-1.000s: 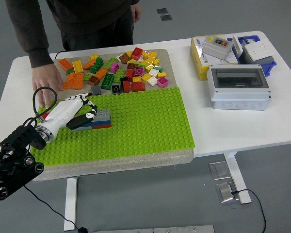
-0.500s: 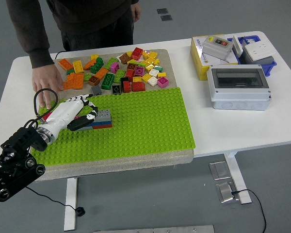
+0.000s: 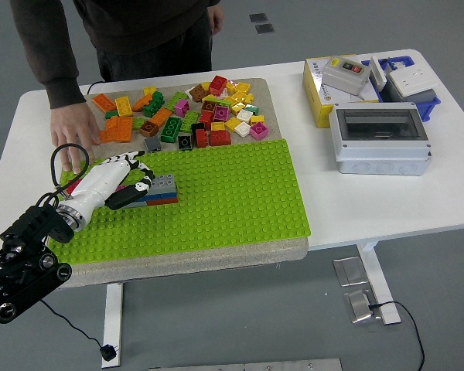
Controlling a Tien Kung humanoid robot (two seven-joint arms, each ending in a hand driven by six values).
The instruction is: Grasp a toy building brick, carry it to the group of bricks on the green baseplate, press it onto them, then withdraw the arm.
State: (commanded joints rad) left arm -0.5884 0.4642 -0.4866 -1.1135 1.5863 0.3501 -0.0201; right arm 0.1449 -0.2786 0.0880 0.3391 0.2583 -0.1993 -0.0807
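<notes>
The green baseplate (image 3: 224,201) lies on a tan mat. At its left side stands the group of bricks (image 3: 167,196), red and blue layers with a grey brick (image 3: 165,183) on top. My left hand (image 3: 137,188), white with black fingertips, reaches in from the lower left and is curled on the grey brick's left end, thumb along the front of the stack. The brick sits level on the group. A pile of loose bricks (image 3: 193,112) in several colours lies beyond the plate. My right arm is out of sight.
A person stands at the far side, one hand (image 3: 72,136) flat on the table by the mat's left corner, close to my hand. At the right stand a grey box (image 3: 380,141), a yellow box (image 3: 323,97) and a blue bin (image 3: 417,93).
My hand has stayed at the brick group. The black forearm and elbow have sunk slightly toward the lower left. The person's hand has not moved.
</notes>
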